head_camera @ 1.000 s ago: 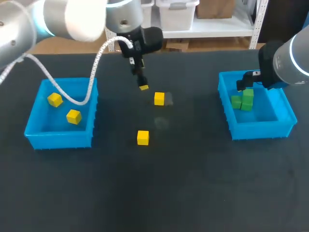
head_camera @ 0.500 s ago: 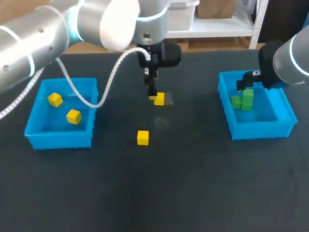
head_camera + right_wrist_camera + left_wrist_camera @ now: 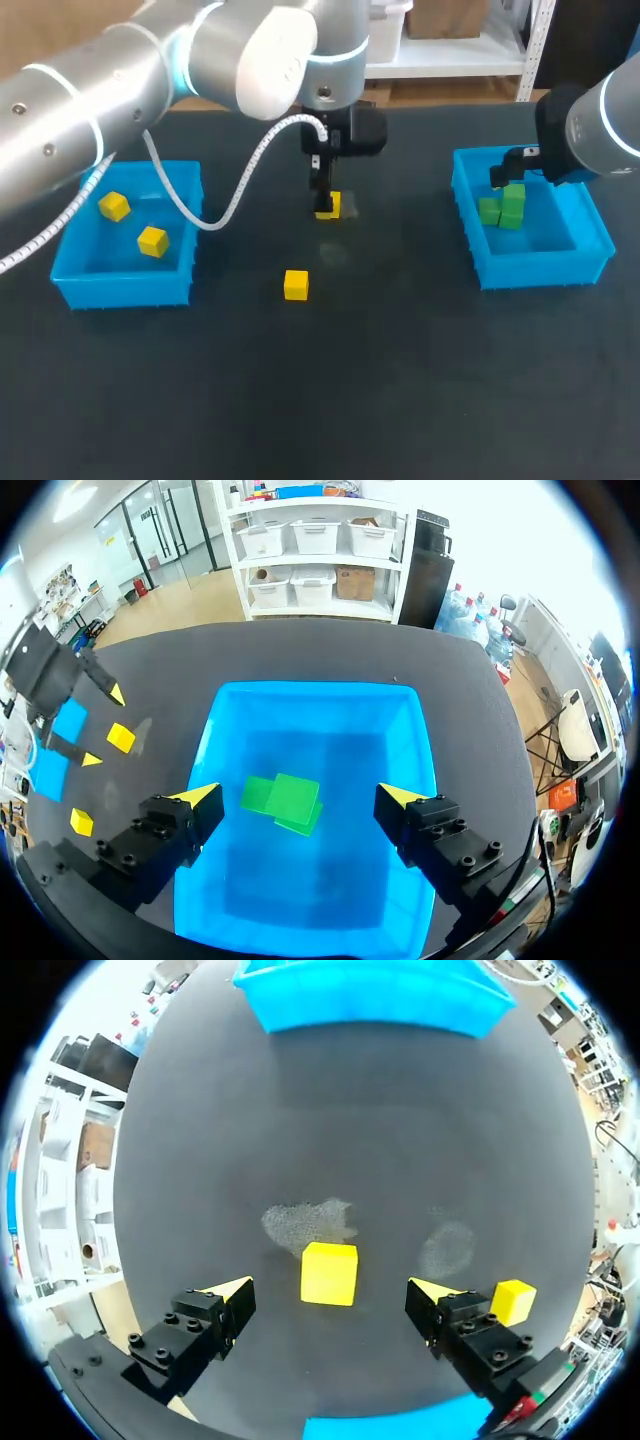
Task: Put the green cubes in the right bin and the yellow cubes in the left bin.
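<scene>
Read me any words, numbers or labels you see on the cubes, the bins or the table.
None: no word, number or sign shows on the yellow cubes, the green cubes, the left bin, the right bin or the table.

Robotics lab, bench-top sorting setup. 2 industrial robot arms work over 1 plain black bench (image 3: pixel 400 400): left arm (image 3: pixel 120 80) trailing an exposed white coiled cable (image 3: pixel 240 187), right arm (image 3: pixel 600 120) with a lit ring. Props on the bench: left bin (image 3: pixel 120 285) near the left edge, right bin (image 3: pixel 540 268) near the right edge, both blue plastic, plus small yellow cubes (image 3: pixel 296 285) and green cubes (image 3: pixel 503 207).
</scene>
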`<action>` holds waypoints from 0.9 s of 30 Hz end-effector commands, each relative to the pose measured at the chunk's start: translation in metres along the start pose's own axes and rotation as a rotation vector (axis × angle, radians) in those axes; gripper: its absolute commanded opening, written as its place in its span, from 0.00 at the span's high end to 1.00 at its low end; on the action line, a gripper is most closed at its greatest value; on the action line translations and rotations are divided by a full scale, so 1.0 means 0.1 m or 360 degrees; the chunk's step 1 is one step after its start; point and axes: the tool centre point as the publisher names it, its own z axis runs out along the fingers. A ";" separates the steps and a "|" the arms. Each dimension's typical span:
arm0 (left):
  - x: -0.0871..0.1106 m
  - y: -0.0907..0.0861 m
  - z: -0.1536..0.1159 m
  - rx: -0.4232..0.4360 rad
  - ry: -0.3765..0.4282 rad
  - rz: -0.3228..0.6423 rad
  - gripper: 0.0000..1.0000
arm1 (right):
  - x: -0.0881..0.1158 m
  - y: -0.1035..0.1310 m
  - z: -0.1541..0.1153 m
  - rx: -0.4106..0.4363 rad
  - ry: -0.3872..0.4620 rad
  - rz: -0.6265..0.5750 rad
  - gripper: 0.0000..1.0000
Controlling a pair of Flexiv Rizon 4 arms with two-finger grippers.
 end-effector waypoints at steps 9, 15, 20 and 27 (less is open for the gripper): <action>-0.05 0.04 0.20 -0.0036 0.0043 -0.0051 0.00 | 0.01 0.00 0.00 0.0003 -0.0009 0.0001 0.00; -0.09 0.05 0.25 -0.0096 0.0061 -0.0096 1.00 | 0.01 0.00 0.00 0.0003 -0.0009 0.0001 0.00; -0.11 0.11 0.28 -0.0200 0.0049 -0.0211 1.00 | 0.01 0.00 0.00 0.0003 -0.0009 0.0001 0.00; -0.03 0.26 0.03 -0.0240 -0.0037 -0.0439 1.00 | 0.01 0.00 0.00 0.0003 -0.0009 0.0001 0.00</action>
